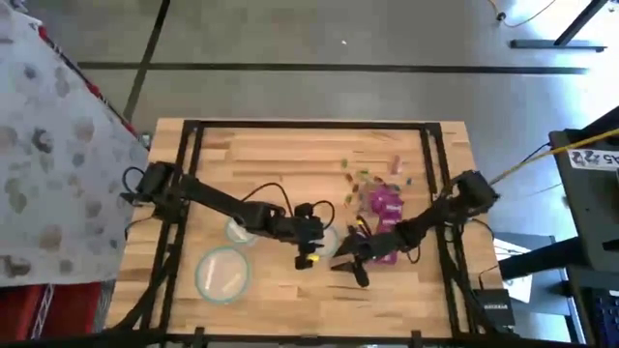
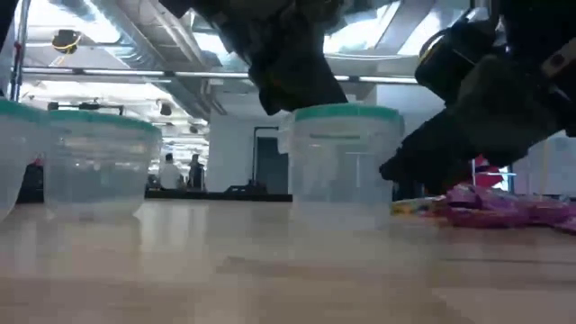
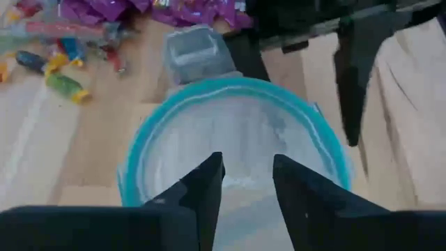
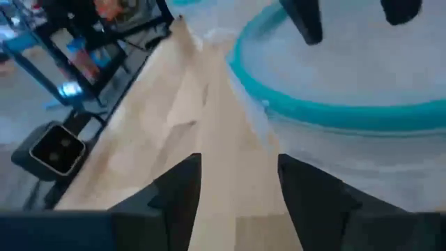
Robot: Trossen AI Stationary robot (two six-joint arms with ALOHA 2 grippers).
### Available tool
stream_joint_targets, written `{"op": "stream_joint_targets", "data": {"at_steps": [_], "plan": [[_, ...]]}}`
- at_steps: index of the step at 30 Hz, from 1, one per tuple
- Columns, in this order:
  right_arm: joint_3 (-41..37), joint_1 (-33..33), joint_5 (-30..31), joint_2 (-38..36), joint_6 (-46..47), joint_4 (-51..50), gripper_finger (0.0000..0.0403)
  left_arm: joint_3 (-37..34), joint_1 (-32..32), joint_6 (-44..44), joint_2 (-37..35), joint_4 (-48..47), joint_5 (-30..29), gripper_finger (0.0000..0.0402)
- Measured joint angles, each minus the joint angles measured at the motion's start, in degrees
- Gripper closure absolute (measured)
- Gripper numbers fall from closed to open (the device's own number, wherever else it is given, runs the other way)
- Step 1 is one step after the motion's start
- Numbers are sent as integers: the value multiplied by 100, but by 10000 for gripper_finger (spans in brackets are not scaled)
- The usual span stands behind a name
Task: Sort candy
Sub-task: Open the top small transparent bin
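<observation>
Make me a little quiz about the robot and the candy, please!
1. True or false: the left gripper hangs over a bowl.
2. What are the purple candy packets lying on: A) the table, B) a bowl, C) the floor?
3. Is the right gripper holding anything?

Key:
1. True.
2. A, the table, near the right arm.
3. No, its fingers stand open with only bare wood between them.

We see two dark, jointed arms, black cables looping along them, the left pincer (image 1: 308,253) with yellow accents, the right pincer (image 1: 350,265) with tapered black fingers.
</observation>
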Motion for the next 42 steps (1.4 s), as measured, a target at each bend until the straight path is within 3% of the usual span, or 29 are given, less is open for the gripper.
{"op": "stream_joint_targets", "data": {"at_steps": [8, 14, 18, 29, 37, 39, 42], "plan": [[125, -9, -124, 18, -439, 191, 221, -306, 9, -153, -10, 367, -226, 287], [230, -15, -842, -40, -742, 591, 221, -355, 11, -254, -13, 423, -288, 287], [211, -15, -922, -72, -693, 166, 221, -355, 11, -271, -13, 426, -307, 287], [187, 7, 872, -1276, -737, -2771, 221, -289, -18, -484, -28, 472, -282, 287], [196, -27, 3519, -2539, 86, -5249, 221, -132, -31, -427, -17, 521, -248, 287], [206, -21, 3558, -2764, 323, -5730, 221, -130, -25, -420, -17, 520, -254, 287], [204, 63, 2949, -2972, 573, -6132, 221, -130, 9, -424, -17, 511, -272, 287]]}}
